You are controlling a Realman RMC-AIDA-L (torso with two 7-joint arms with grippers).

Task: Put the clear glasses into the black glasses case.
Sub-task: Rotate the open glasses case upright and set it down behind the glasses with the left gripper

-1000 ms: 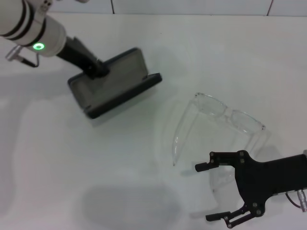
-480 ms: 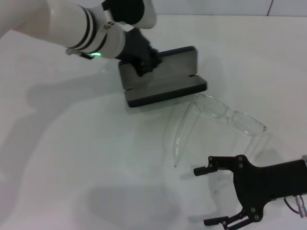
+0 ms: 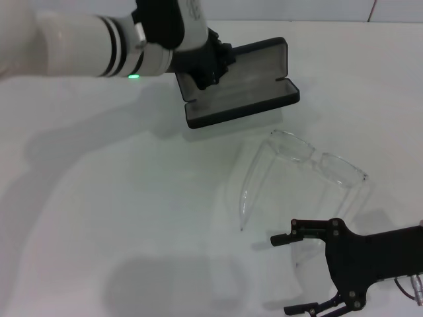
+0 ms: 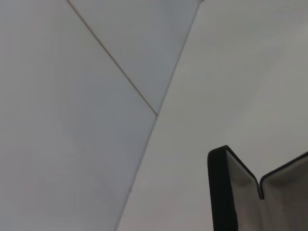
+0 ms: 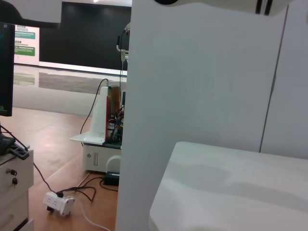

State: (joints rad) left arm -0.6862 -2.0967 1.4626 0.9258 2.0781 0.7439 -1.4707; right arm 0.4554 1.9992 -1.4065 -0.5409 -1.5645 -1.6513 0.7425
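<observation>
Two claws work: left claw grips the open case, presenting it; right claw hovers wide near the glasses.

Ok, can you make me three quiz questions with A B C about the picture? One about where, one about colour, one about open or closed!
1. Where do the clear glasses lie?
A. In the case
B. On the table
C. In a gripper

2. What colour is the black glasses case lining?
A. Red
B. Grey
C. Yellow

3. The case is:
A. Open
B. Closed
C. Upside down

Answers: 1 B, they rest on the white table between the case and the right gripper. 2 B, grey felt shows. 3 A, the lid is up, with the left gripper holding it.
</observation>
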